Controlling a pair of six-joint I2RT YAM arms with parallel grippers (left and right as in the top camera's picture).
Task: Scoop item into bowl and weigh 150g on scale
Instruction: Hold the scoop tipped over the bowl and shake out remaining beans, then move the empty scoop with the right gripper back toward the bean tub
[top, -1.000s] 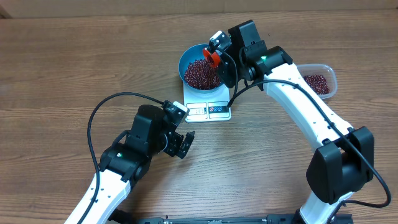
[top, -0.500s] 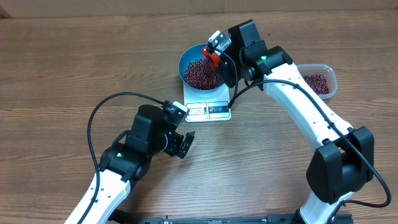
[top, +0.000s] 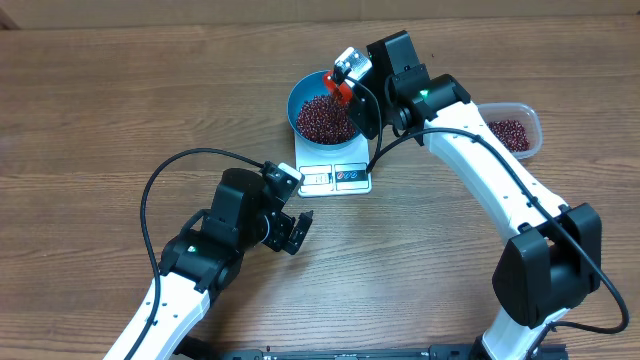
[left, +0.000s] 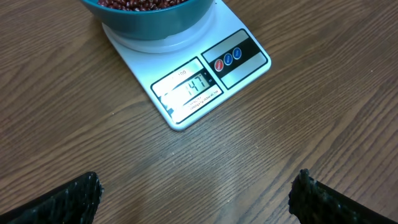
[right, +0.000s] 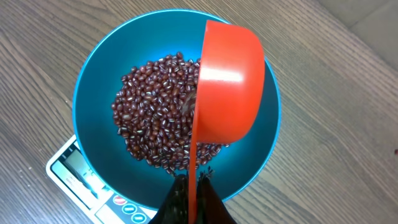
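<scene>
1. Fingers (right: 174, 208) of the right gripper (right: 193, 205) are pressed together at the bottom centre of the wrist frame, pinching the thin handle of an orange-red scoop (right: 230, 81).
2. The scoop is tipped on its side above the blue bowl (right: 93, 81), its cup over the right half. No beans show inside the cup from this angle.
3. Dark red-brown beans (right: 155, 118) lie heaped in the bowl's bottom. More sit in a clear tub (top: 520, 115) at the right edge of the overhead frame.
4. The bowl rests on the white scale (left: 186, 118), upper centre of the left wrist frame. Its display (left: 189, 87) seems to read just under the target.
5. The left gripper (left: 193, 205) hangs with its fingers spread wide, holding nothing, low in the frame and apart from the scale.
6. Handling, as a judgement: the beans are small, hard, light and loose, so they roll and bounce and cannot be pinched. They travel only in the scoop, gripped by its stiff handle. A few beans, tipped slowly, should close the gap, and a full scoop would overshoot.
</scene>
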